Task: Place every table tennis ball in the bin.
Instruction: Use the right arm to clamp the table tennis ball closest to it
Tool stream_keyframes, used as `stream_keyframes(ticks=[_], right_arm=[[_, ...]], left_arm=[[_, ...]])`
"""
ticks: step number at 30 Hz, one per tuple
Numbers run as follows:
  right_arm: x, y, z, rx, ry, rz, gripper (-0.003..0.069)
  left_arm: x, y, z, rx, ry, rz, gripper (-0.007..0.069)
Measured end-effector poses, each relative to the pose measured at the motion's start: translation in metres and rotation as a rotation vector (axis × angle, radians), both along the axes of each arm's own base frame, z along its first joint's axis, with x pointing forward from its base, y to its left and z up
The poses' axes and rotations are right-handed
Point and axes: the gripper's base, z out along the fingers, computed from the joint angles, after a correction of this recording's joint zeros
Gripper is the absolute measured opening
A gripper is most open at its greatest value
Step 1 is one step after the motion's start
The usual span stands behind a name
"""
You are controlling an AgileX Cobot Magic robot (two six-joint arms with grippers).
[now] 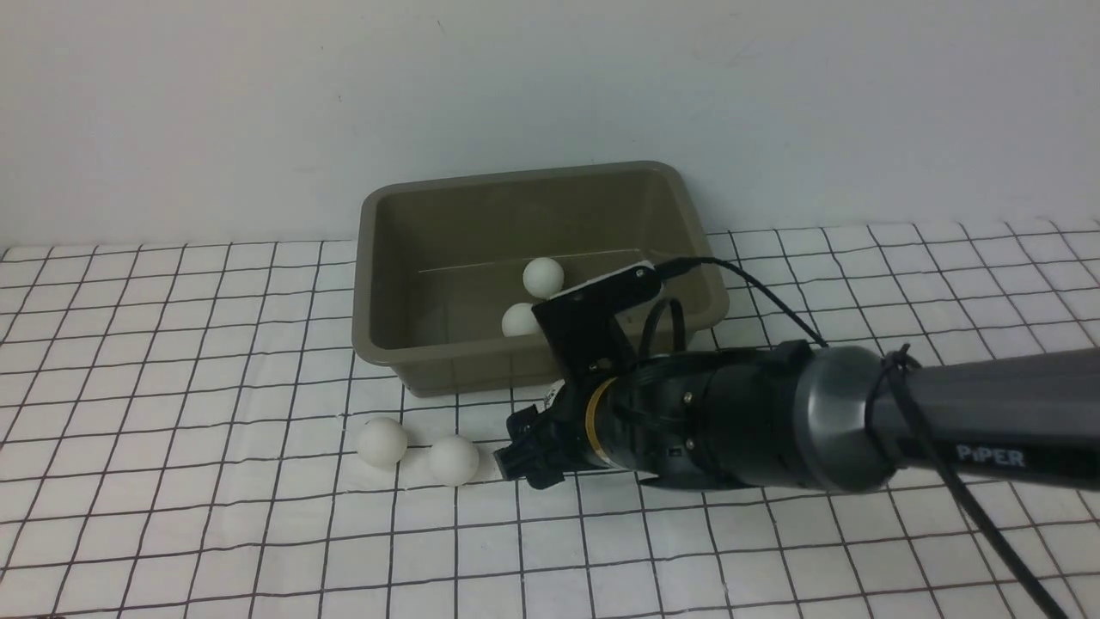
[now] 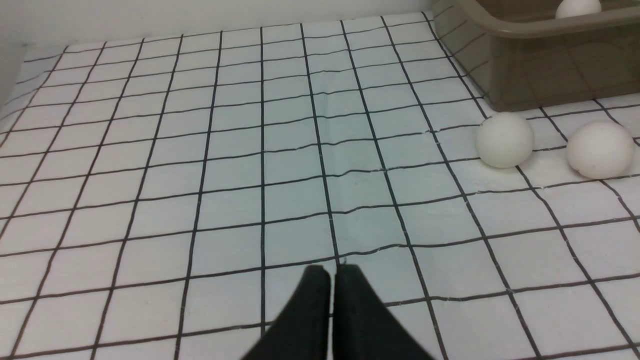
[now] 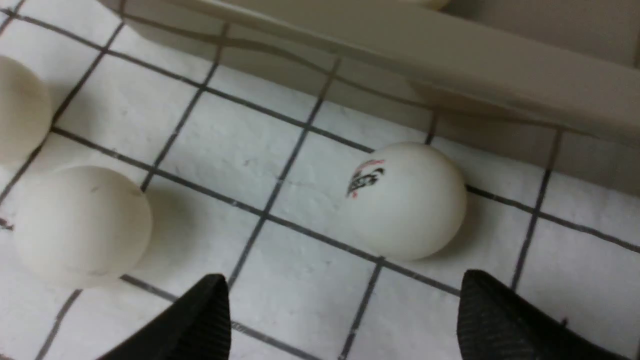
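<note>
left gripper (image 2: 332, 272): we see its two black fingers shut tight together. they hold nothing. it is over bare cloth, well apart from the balls and the bin.
cloth (image 1: 172, 344): white with thin black lines that make squares. it covers the whole table.
far left ball (image 1: 381, 441): plain white. it sits on the cloth, in front of the bin's left corner.
second ball (image 1: 453, 459): white too. it sits just beside the far left ball, and we see a small gap between them. the right gripper's tip is near it.
bin (image 1: 464, 370): olive-grey and low, with round corners. it stands at the back of the cloth, near the pale wall.
back ball (image 1: 543, 278): it lies inside the bin, on the floor of it.
front ball (image 1: 521, 320): it is also inside the bin, close to the front wall. the arm's black camera mount hides part of it.
marked ball (image 3: 405, 200): white with a small dark and red print. it lies on the cloth just beside the bin's front wall, outside the bin.
right gripper (image 3: 345, 295): we see its fingers spread wide apart and holding nothing. the marked ball lies just ahead of the gap, and neither finger touches it.
right arm (image 1: 859, 430): black and grey, with a black cable. it reaches in low from the right.
</note>
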Motion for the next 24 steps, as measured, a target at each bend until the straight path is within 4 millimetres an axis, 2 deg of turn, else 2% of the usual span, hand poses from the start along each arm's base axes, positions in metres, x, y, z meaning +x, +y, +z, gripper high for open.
stream_keyframes(ticks=[20,24], right_arm=[[0.02,-0.018,0.001,0.035,-0.003,-0.042,0.0552],[0.022,-0.017,-0.004,0.047,0.002,-0.026,0.0552]], left_arm=[[0.0,0.0,0.0,0.0,0.0,0.0,-0.0004],[0.0,0.0,0.0,0.0,0.0,0.0,-0.0004]])
